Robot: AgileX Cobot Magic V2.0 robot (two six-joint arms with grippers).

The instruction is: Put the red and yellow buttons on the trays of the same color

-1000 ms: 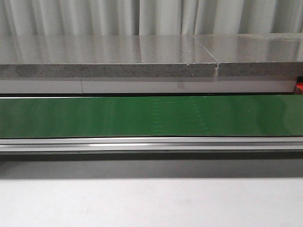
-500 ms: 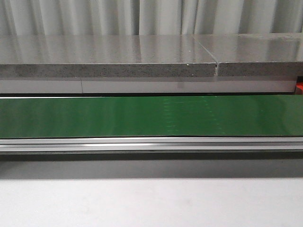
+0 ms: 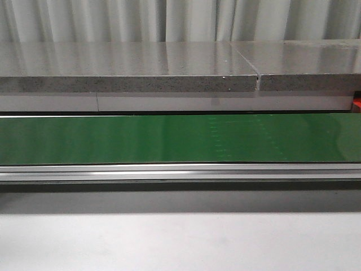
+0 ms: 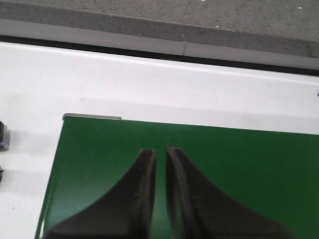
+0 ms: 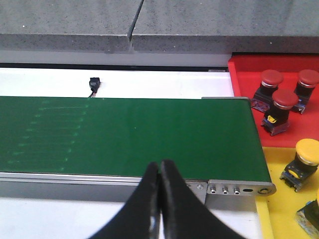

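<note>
Fingers of our right gripper (image 5: 159, 191) are pressing together, clenched on nothing, and hanging over the near rail of the green conveyor belt (image 5: 124, 134). Fingers of our left gripper (image 4: 160, 199) are sitting nearly closed with only a thin slit between them, also grasping nothing, above the other end of the belt (image 4: 199, 169).

Just past our right fingertips the belt is lying bare; we are seeing no button on it in any view, only faint dotted marks on the green. Beyond the belt's end, off to the side of our right fingers, the red tray (image 5: 279, 99) is already carrying three red buttons (image 5: 279, 107), and nearer to us the yellow tray (image 5: 289, 199) is carrying a yellow button (image 5: 301, 162), with a second one partly cut off at the frame edge.

Looking ahead, we are judging several risks. With our right fingers shut and our left ones only slightly open, any arriving button is going to need them opened first; reaching late could let it ride off the belt's end. The red buttons are crowding each other, so lowering another among them may be knocking one over. The trays are touching along one edge, so a release near that seam could be dropping a button on the wrong colour. Farther off, beyond the belt, a small black connector (image 5: 93, 84) is resting on the white desk (image 5: 149, 82), and behind that a grey stone ledge (image 5: 99, 25) is closing the scene.
</note>
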